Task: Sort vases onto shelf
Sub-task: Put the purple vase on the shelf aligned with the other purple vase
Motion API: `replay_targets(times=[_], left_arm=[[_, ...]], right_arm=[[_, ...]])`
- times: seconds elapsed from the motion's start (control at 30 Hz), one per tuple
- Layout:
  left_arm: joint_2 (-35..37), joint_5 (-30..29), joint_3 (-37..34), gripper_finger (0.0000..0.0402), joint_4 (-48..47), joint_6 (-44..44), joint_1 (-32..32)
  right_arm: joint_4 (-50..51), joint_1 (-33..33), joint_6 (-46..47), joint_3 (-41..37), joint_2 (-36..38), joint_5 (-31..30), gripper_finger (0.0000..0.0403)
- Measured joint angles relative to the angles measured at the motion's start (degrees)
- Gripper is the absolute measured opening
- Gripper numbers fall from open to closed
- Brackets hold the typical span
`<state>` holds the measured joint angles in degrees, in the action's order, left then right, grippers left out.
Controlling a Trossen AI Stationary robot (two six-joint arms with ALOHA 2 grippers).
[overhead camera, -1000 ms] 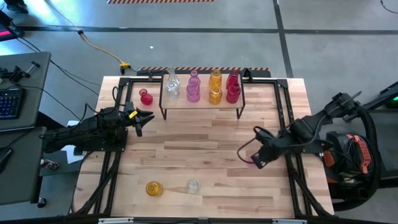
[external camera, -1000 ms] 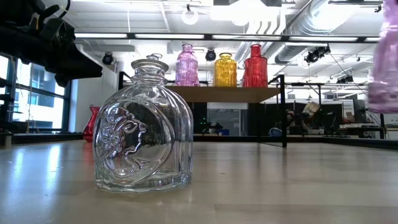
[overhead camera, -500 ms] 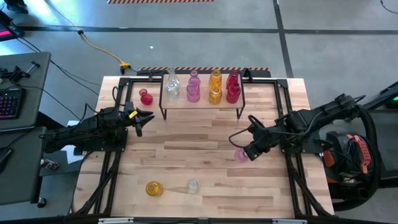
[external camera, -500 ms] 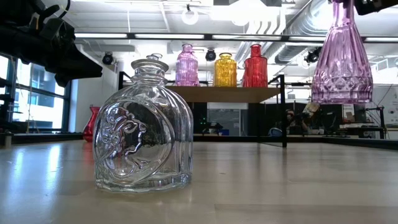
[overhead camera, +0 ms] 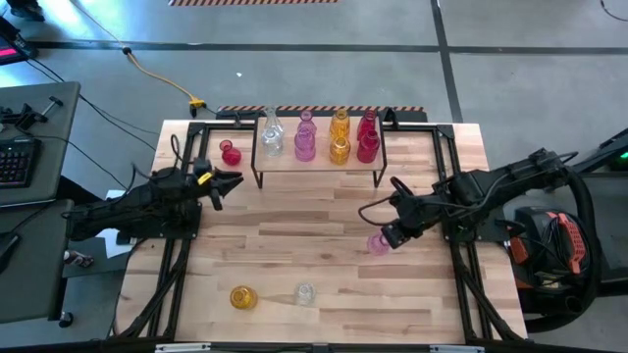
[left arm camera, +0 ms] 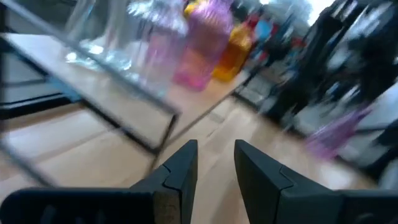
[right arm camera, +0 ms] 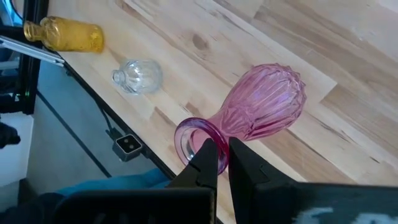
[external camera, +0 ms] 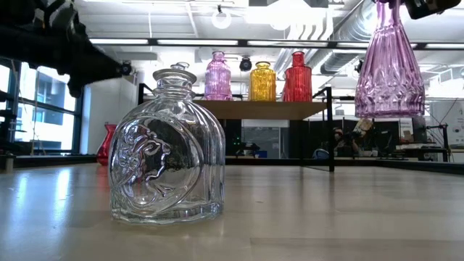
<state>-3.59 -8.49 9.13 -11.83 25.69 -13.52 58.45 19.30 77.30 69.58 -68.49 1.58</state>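
The shelf (overhead camera: 319,165) stands at the table's far middle with clear, pink, amber and red vases (overhead camera: 339,137) on it. My right gripper (overhead camera: 386,235) is shut on a pink ribbed vase (right arm camera: 264,106), also seen in the low view (external camera: 389,69), right of the table's middle. My left gripper (overhead camera: 234,178) waits open at the left, its fingers (left arm camera: 186,165) level with nothing between them. A red vase (overhead camera: 231,153) stands left of the shelf. An amber vase (overhead camera: 241,297) stands upright near the front edge beside a clear vase (overhead camera: 305,293). My right gripper pinches the pink vase's flared mouth rim (right arm camera: 189,138) between its two fingers. The fingers slant down from the table's right. The vase hangs below them, base down and nearly upright, lifted clear of the table.
Bare wood lies between the shelf and the front vases. Black frame rails (overhead camera: 451,196) run along both sides of the table. The clear vase (external camera: 165,156) fills the low view's foreground.
My right gripper has swung toward the table's left and slightly toward the shelf, carrying the pink vase, which stays lifted and hanging. My left gripper has rolled a little about its own line while rising slightly.
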Motion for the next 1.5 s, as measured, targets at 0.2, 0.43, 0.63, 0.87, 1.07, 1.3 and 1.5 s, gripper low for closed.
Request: replay_targets(times=[0.2,0.43,0.63,0.87,1.07,1.3,1.5], left_arm=[[-1.51,2.65,0.02,0.0095,10.00,2.65,0.00],[-5.69,8.64,0.02,0.0112,26.67,1.80,0.02],[-10.90,14.86,0.02,0.0150,31.43,4.48,0.05],[-18.39,17.84,0.02,0.0198,37.73,8.77,0.09],[-25.56,20.02,0.04,0.0228,46.51,11.69,0.70],[-34.44,20.00,2.82,0.0231,48.64,10.12,3.80],[-42.33,19.98,9.33,0.0228,48.70,0.63,7.74]], right_arm=[[-0.96,-1.33,0.15,0.00,-0.02,0.20,0.0000],[-4.86,-2.72,-0.53,0.00,-0.73,0.15,0.0000],[-7.12,-3.57,-1.67,0.00,-3.52,0.62,0.0000],[-13.56,-3.60,-1.95,0.00,-6.85,0.70,0.0000],[-19.02,-3.97,-1.93,0.00,-9.14,1.49,0.0000],[-27.21,-5.90,-2.79,0.00,-10.40,3.75,0.0000],[-30.80,-8.25,-4.63,0.31,-10.38,5.67,0.0000]])
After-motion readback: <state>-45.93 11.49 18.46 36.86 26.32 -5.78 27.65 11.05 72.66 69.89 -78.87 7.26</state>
